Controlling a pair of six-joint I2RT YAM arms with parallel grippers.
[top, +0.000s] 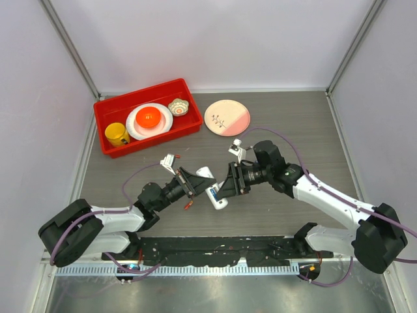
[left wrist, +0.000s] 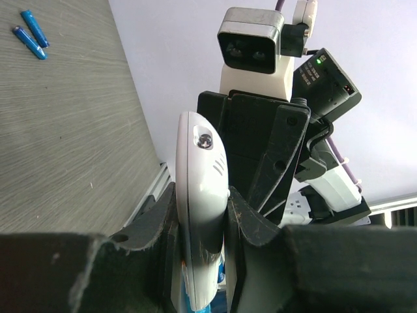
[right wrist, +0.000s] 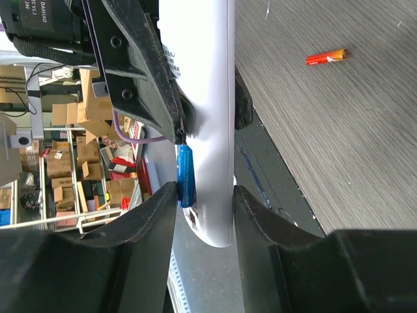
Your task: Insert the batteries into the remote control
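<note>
Together, left tool (left wrist: 202,225) and right tool (right wrist: 206,210) clamped on remote control (top: 217,198) (blue battery (right wrist: 185,175) against it).

Blue batteries (left wrist: 28,43): three. Orange-red batteries (right wrist: 327,57): two. Remote (right wrist: 208,98): one.

Grey wood-grain table (top: 293,117). Red bin (top: 156,139) sits at the far left corner. Pink plate (top: 227,117) lies near the far edge, about centre, just right of the bin and apart from it. One orange-red battery (top: 188,205) lies loose left of centre, toward the near edge. Two blue batteries (left wrist: 29,42) lie side by side, close together. Black base plate (top: 215,248) runs along the near edge.
</note>
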